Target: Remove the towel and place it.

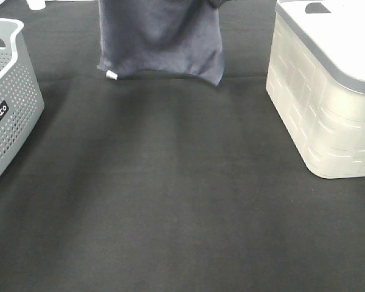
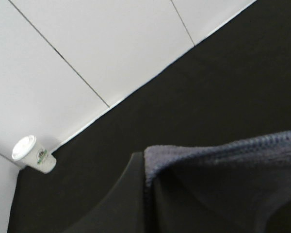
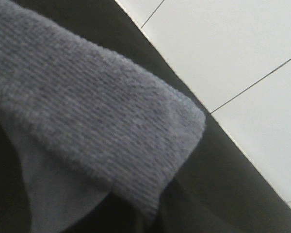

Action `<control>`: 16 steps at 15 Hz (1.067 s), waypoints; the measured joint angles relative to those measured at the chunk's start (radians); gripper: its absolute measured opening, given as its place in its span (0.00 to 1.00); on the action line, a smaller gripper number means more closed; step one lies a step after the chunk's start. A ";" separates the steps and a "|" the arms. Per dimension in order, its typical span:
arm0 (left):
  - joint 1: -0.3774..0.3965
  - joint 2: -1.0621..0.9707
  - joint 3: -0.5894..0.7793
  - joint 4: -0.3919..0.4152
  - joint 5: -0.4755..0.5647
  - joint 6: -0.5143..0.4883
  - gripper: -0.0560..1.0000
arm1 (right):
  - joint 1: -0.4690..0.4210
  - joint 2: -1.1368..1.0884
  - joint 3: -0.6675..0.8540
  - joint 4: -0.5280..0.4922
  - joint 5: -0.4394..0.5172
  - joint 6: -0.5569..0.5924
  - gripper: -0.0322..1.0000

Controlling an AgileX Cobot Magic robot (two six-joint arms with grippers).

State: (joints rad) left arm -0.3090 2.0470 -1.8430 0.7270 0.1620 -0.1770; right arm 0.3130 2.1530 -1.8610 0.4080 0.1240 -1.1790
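My left jaws and right jaws are both pinched shut on the towel (image 1: 161, 36). It hangs over the black worktop (image 1: 182, 201), with its white tag (image 1: 112, 75) at a lower corner.

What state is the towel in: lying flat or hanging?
Hanging. The towel drops vertically from above the frame, its white tag at the lower corner. Whether it touches the table cover: cannot tell.

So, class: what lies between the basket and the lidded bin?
In the exterior high view, mostly bare black table covering. Toward the far side, the towel hangs down between the basket and the bin.
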 joint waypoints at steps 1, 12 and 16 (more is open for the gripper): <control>-0.004 0.022 0.000 -0.005 0.058 0.000 0.05 | 0.000 0.024 0.000 0.001 0.044 0.004 0.04; -0.075 0.053 0.106 -0.641 0.887 0.588 0.05 | 0.000 0.053 0.000 -0.152 1.037 0.311 0.04; -0.075 0.055 0.121 -0.662 1.041 0.614 0.05 | 0.000 0.053 0.000 -0.154 1.083 0.376 0.04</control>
State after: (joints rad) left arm -0.3840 2.1020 -1.7220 0.0650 1.2030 0.4370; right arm 0.3130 2.2060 -1.8610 0.2540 1.2070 -0.8030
